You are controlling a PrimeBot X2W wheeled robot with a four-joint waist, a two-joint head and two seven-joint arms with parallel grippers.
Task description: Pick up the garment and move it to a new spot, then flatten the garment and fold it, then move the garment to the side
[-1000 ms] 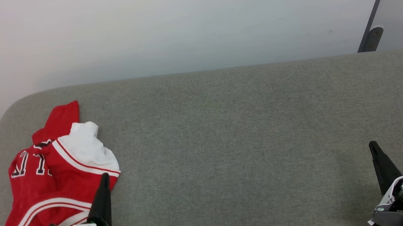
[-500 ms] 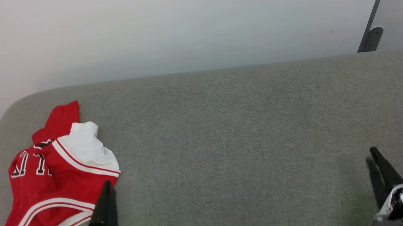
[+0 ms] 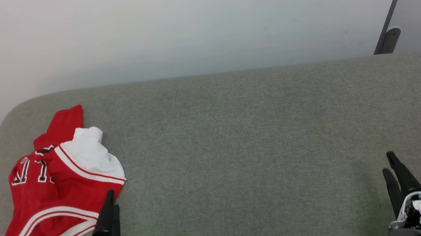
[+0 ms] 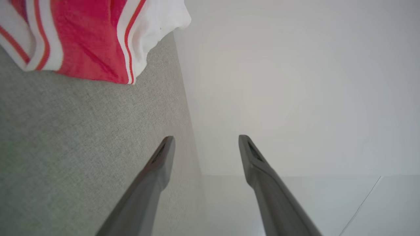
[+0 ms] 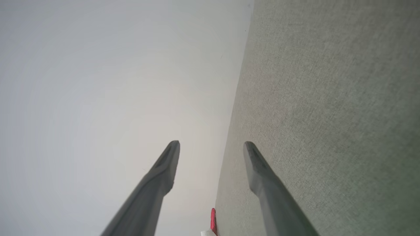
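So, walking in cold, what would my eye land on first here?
The crumpled red jersey with white trim, lying at the left end of a wide grey padded surface, is the one splash of colour. Then the dark two-fingered tools at the near edge: the left tool open beside the jersey, the right tool open over bare fabric at the right.

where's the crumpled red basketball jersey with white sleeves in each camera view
Head view: the red basketball jersey lies crumpled at the left end of the grey fabric surface.
Left wrist view: top left corner.
Right wrist view: a thin red sliver at the bottom centre.
Shared landmark: the grey surface's far edge against the pale wall.
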